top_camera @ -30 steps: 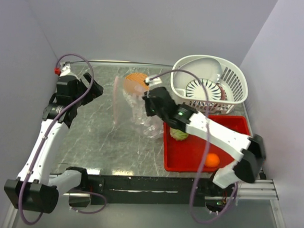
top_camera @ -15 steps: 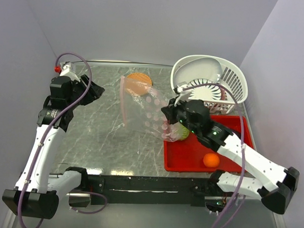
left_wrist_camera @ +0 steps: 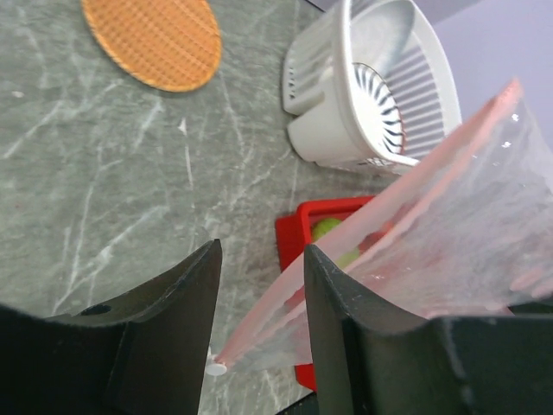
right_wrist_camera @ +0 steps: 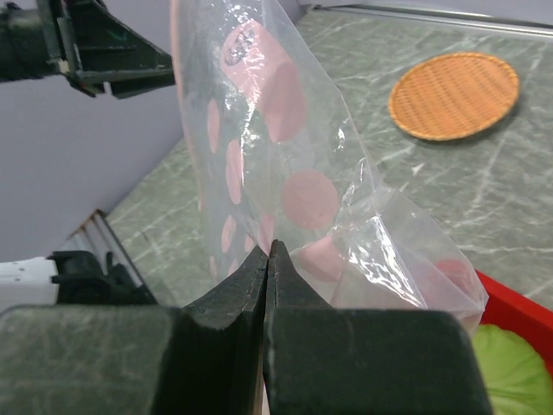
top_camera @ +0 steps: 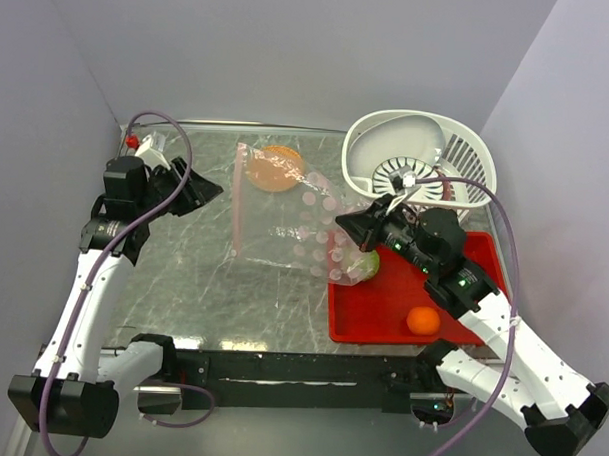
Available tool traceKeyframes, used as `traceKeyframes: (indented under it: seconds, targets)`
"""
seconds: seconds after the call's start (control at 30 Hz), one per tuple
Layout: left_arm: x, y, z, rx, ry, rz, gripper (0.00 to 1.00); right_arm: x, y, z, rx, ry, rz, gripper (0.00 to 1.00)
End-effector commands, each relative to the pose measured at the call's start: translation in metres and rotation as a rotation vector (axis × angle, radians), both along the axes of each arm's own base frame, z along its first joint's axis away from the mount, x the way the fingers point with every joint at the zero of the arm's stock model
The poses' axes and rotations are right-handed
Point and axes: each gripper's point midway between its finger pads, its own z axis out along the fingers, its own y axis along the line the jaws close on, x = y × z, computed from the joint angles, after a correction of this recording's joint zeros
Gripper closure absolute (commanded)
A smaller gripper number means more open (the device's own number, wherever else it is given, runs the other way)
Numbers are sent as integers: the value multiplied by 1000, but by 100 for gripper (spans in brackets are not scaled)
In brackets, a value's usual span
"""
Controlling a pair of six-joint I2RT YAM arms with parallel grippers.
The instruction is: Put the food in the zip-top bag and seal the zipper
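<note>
Hanging zip-top bag (top_camera: 284,227) veils disc (left_wrist_camera: 151,39); basket (top_camera: 467,159) beyond.

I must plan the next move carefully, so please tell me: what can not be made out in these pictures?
- Green food piece: top view, the zip-top bag covers part; right wrist view, the frame corner cuts it.
- Zipper: every view, too thin to tell open or pressed.
- Left fingers: left wrist view, bag edge passes between them; touching or not is unclear.
</note>
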Motion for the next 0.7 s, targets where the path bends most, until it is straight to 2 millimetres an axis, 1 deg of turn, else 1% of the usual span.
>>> traceKeyframes:
  seconds: [0.0, 0.03, 0.07, 0.1, 0.13, 0.23, 0.33, 0.5, 0.53, 0.67]
  targets:
    - [-12, -15, 26, -54, -102, -106, 52, -8, 1, 25, 111, -27, 93, 100]
    - [-14, -18, 24, -63, -98, -121, 52, -8, 0, 27, 124, -29, 102, 100]
    - [-16, -21, 25, -73, -103, -139, 51, -11, 3, 31, 151, -26, 144, 100]
    - [-17, -21, 25, -76, -105, -144, 52, -10, 3, 32, 164, -21, 152, 100]
    - [-18, -22, 20, -75, -97, -149, 52, -7, 0, 33, 174, -16, 151, 100]
    - [-19, -24, 16, -80, -93, -166, 52, -4, 2, 35, 197, -6, 178, 100]
    - [-21, -30, 20, -104, -110, -203, 53, 0, 4, 37, 211, 1, 190, 100]
    - [-26, -35, 24, -123, -123, -243, 53, 8, 7, 30, 213, 29, 190, 100]
    - [-27, -35, 23, -125, -116, -245, 53, 9, 7, 32, 216, 26, 189, 100]
    - [-31, -35, 25, -118, -126, -248, 53, 17, 7, 24, 213, 52, 169, 100]
